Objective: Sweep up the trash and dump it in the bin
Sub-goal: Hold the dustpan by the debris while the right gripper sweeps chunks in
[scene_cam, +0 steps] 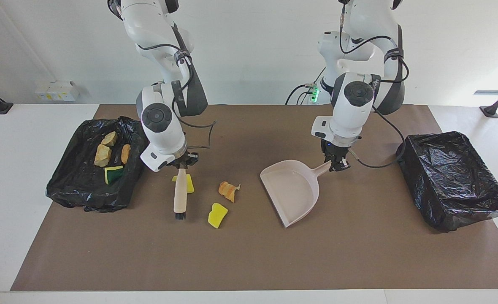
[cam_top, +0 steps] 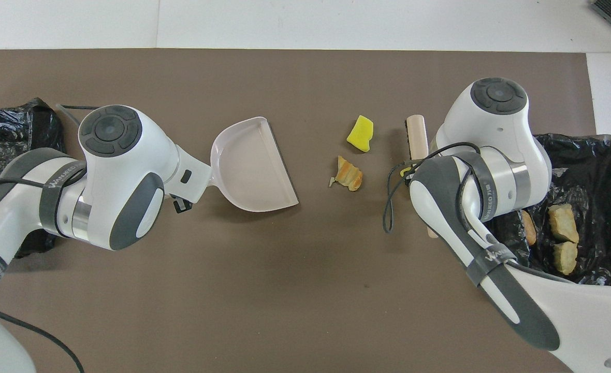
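Observation:
My right gripper is shut on the middle of a wooden-handled brush, whose black bristles point down at the brown mat. A yellow sponge scrap lies partly hidden by the handle. Beside the brush lie a tan bread-like chunk and another yellow sponge scrap. My left gripper is shut on the handle of the beige dustpan. The pan's open mouth faces these scraps. A black-bagged bin at the right arm's end holds several scraps.
A second black-bagged bin sits at the left arm's end, with nothing showing in it. The brown mat covers the table's middle, with white table around it. A cable loops from the right wrist near the brush.

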Robot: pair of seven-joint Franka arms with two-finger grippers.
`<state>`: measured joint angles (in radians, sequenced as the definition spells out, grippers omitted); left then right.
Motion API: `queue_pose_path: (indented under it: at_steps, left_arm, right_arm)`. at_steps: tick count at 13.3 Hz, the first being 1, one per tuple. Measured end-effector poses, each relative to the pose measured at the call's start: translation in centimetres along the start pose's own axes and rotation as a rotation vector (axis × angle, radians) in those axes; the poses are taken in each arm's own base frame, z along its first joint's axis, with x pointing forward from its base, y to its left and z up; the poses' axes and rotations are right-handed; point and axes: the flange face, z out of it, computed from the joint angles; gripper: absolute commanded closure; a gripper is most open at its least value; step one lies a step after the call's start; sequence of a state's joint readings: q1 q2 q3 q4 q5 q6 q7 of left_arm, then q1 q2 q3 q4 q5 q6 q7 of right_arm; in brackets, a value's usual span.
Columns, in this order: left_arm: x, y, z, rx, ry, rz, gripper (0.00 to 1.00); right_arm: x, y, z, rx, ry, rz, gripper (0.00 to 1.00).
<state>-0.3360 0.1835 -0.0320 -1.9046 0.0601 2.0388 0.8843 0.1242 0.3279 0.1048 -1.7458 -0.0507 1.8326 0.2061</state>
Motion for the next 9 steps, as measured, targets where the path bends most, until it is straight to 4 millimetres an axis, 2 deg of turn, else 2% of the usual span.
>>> queue_pose_path:
  at_steps: [2,4,6,9]
  left_arm:
    - [-0.1,0.3,0.7,-0.009,-0.006,0.053,1.0]
    - [-0.2,0.4,0.6,-0.008,-0.005,0.088,1.0]
    - [0.0,0.7,0.6,-0.009,-0.006,0.1,1.0]
    - [0.3,1.4,0.6,-0.01,-0.008,0.112,1.0]
  right_arm:
    - [0.5,0.0,1.2,-0.016,0.006,-0.007,1.0]
    - [1.5,-0.6,3.0,-0.009,0.021,-0.015,1.0]
    - [1.6,-2.5,3.6,0.029,0.017,-0.019,1.0]
    - [0.6,-6.7,3.4,0.149,-0.014,-0.022,1.0]
